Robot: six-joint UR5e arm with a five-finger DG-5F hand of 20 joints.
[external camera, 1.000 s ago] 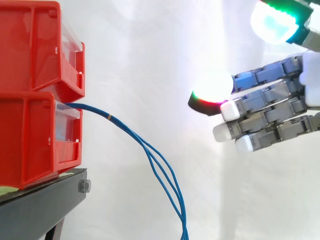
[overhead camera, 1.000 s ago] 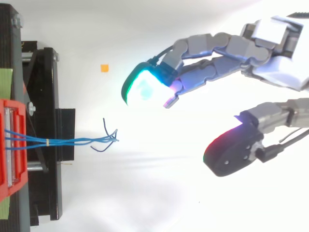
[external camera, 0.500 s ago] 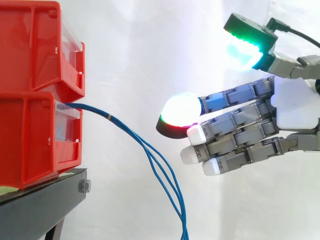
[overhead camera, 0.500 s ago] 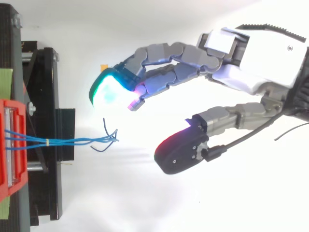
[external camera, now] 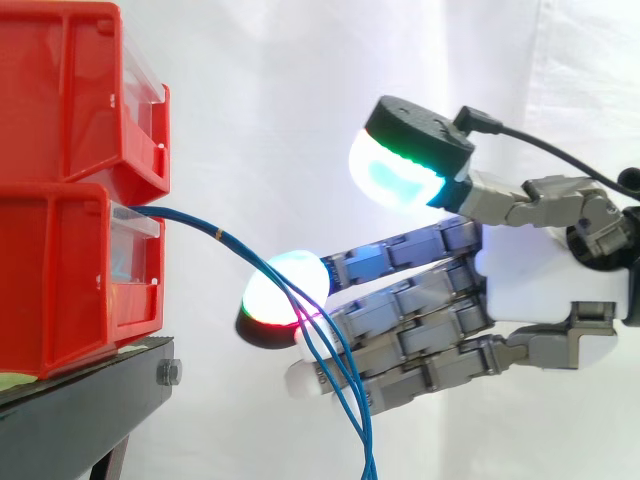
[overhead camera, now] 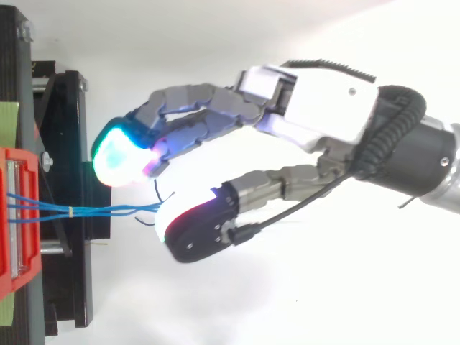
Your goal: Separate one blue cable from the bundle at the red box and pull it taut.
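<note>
- Robot hand (external camera: 530, 290) hangs at 3 o'clock from the red box (external camera: 60, 270), fingers (external camera: 400, 330) stretched out, thumb (overhead camera: 194, 230) spread wide, nothing grasped.
- Bundled blue cables (external camera: 240, 248) leave the lower box front and droop toward 5 o'clock, crossing in front of the fingers.
- From above, the loose cable ends lie between fingers and thumb.

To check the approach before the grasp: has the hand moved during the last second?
Yes. In the side view the hand has moved left, toward the red bins, and its fingers now overlap the blue cables.
</note>
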